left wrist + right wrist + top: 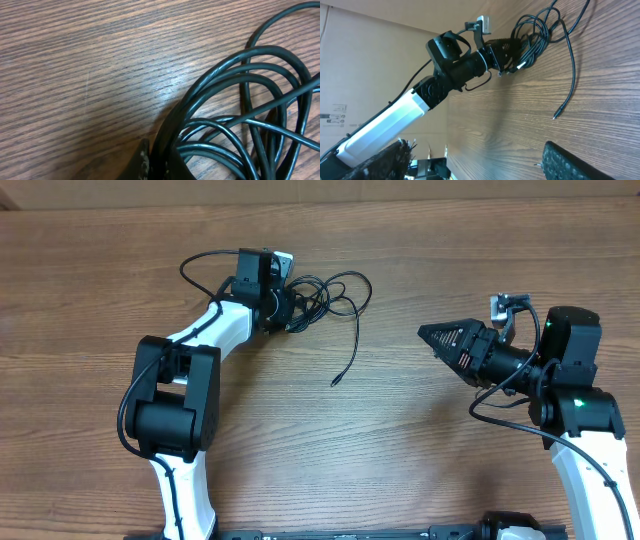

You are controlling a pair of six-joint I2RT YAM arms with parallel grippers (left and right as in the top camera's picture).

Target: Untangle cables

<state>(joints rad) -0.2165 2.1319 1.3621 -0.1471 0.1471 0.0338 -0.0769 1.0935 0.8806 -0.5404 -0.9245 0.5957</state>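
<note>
Left gripper (288, 310) is clamped on tangled thin black cables (335, 292), opening grasp judged made; right gripper (445, 338), spread wide, is likely needed next at the loose plug end (336, 383).

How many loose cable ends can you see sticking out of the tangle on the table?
2: one plug end trails out from the lower right of the cable tangle and lies by itself, another sticks out right beside the left gripper. Other ends may be hidden inside the tangle.

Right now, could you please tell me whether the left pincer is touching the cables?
Touching. The left wrist view shows the left pincer shut on the cables, with several strands pinched between its fingers at the frame's bottom edge.
</note>
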